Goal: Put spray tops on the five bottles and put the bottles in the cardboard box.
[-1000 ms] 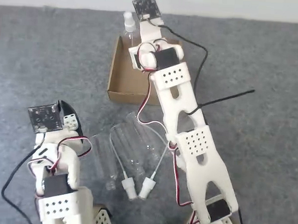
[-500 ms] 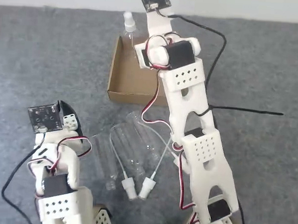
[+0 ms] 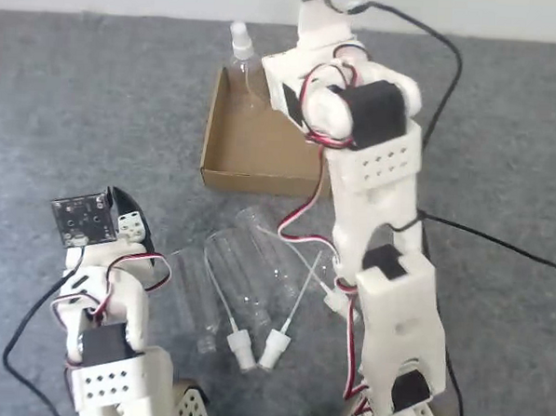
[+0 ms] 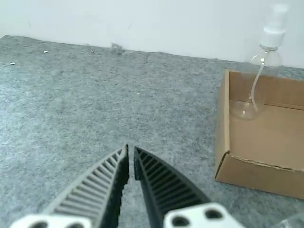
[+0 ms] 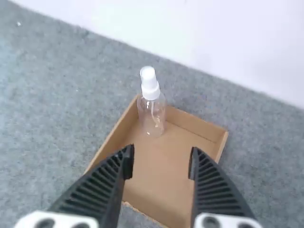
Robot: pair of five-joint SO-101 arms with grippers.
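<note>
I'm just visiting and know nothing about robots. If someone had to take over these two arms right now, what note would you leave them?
Left hand: shut, empty, over the grey table, apart from the box.
Right hand: open, empty, above the cardboard box.
Done: one capped bottle stands upright in the box's far corner.
Left: clear bottles lie uncapped on the table in front of the box, at least three spray tops beside them; the exact bottle count is hard to tell. Cap each, then box them.
</note>
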